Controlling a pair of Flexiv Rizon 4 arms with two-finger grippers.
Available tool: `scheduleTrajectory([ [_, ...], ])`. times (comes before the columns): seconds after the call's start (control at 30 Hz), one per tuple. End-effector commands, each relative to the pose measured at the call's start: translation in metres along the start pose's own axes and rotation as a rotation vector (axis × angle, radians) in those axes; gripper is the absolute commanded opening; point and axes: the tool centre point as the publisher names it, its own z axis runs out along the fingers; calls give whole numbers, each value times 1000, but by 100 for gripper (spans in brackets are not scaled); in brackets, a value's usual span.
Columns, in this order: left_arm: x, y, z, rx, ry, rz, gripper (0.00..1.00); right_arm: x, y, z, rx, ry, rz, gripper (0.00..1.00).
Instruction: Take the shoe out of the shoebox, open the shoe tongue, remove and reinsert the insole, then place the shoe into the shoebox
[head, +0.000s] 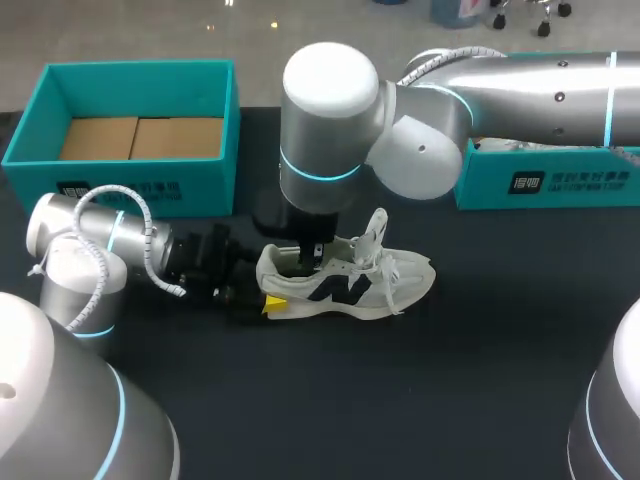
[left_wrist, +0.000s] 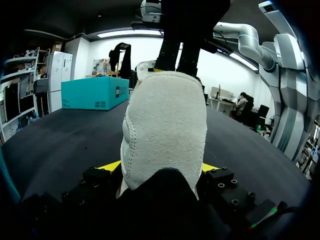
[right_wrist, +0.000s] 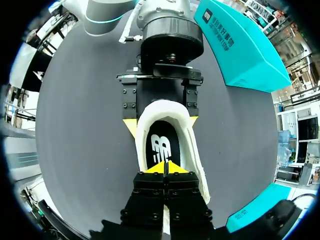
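Note:
A white sneaker (head: 350, 285) stands upright on the black table, toe pointing right, its tongue (head: 375, 228) pulled up. My left gripper (head: 268, 285) comes in low from the left and is shut on the heel, one yellow fingertip (left_wrist: 112, 165) on each side of the sneaker (left_wrist: 165, 130). From above, my right gripper (head: 312, 262) reaches into the shoe's opening. In the right wrist view its tips (right_wrist: 164, 167) are pressed together on the black insole (right_wrist: 160, 145), inside the white collar (right_wrist: 192, 145). Whether they pinch the insole I cannot tell.
The open teal shoebox (head: 150, 185) with a cardboard floor sits at the back left. A second open teal box stands at the back right, under my right arm. Bare black table stretches in front of the shoe.

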Motion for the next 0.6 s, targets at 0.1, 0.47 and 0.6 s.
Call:
scheduleTrajectory([
  [0.1,0,5,1,0,0,0,0,-7,-8,7,26,-12,-1,0],
  [0.47,0,5,1,0,0,0,0,-10,-28,15,144,36,-53,0],
  [0.6,0,5,1,0,0,0,0,-6,-31,15,157,52,-62,0],
])
